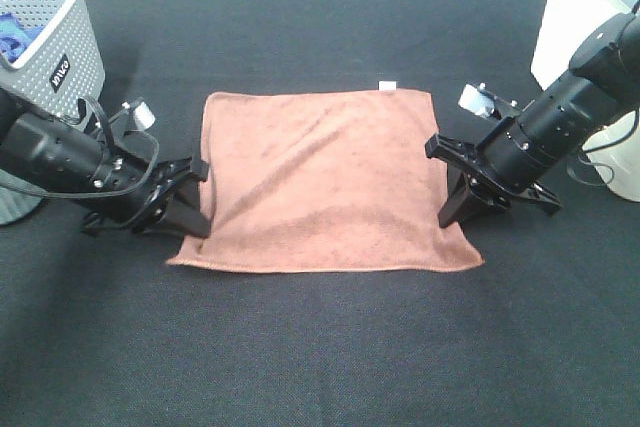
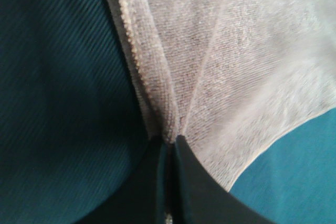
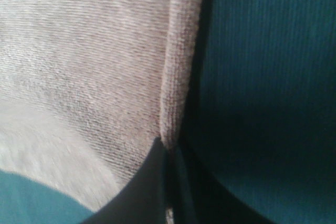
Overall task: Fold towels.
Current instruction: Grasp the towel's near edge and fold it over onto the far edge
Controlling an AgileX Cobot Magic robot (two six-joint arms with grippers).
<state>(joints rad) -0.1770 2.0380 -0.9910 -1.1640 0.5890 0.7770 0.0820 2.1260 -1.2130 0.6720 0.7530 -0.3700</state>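
towel [image 1: 325, 182]: rust-brown square, spread one layer flat on the black mat [image 1: 320, 357], with one gripper on each side. No fold made yet.
tag [image 1: 386, 84]: small and white, on the towel's far hem toward its right corner. Handy marker for which edge is which.
left gripper [image 1: 192, 225]: on the towel's left hem, a little up from the near corner. Fingers [image 2: 197, 179] are fully closed and pinch the hem. Creases fan out from the pinch point.
right gripper [image 1: 448, 215]: on the towel's right hem, mirrored position. Its fingers are also clamped together on the hem, which stands up as a raised ridge at the pinch.
why this hold: matched pinches on opposite hems near the front corners look like setup for lifting the near edge and carrying it over to the far one. Two grips should keep that edge straight.
material: microfibre with short nap and a stitched hem, limp. Expect sag between the grips, so tension across matters.
mat: dark, with fine ribbed weave. Probably enough friction to hold the far half in place.
basket [image 1: 70, 47]: grey perforated plastic, past the towel's far-left corner.
blue cloth [image 1: 14, 32]: inside the basket, not in play.
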